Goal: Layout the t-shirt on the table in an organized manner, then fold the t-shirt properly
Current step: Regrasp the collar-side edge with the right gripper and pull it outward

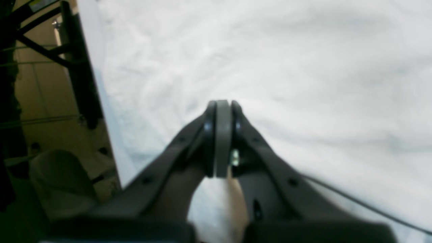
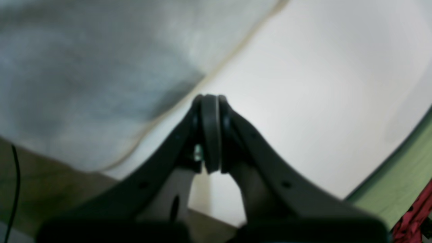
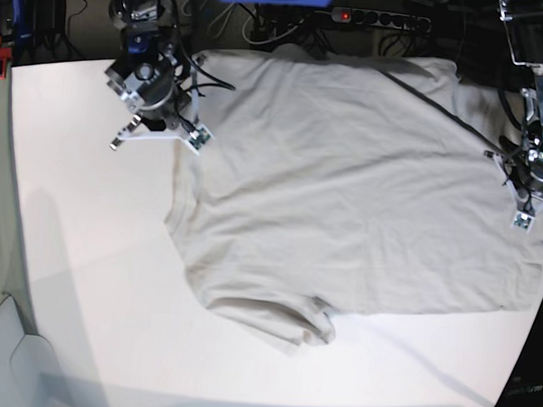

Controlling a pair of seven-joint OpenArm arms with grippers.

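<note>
Lying spread across the table [image 3: 79, 276], centre to right of the base view: t-shirt [image 3: 344, 189], bunched sleeve [image 3: 289, 321] lower centre. Left gripper [image 1: 222, 108] and right gripper [image 2: 210, 101] both closed, empty (risk: folding would likely trap that wrinkle).

bare table [image 3: 88, 277] near side, t-shirt [image 3: 344, 198] covering far half

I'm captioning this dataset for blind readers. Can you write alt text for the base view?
A light beige t-shirt lies spread, slightly wrinkled, across a white table, with one sleeve bunched near the table's front edge. Two robot arms sit at the far corners, the right hand over the shirt's left edge and the left hand over its right edge, both shut.
</note>
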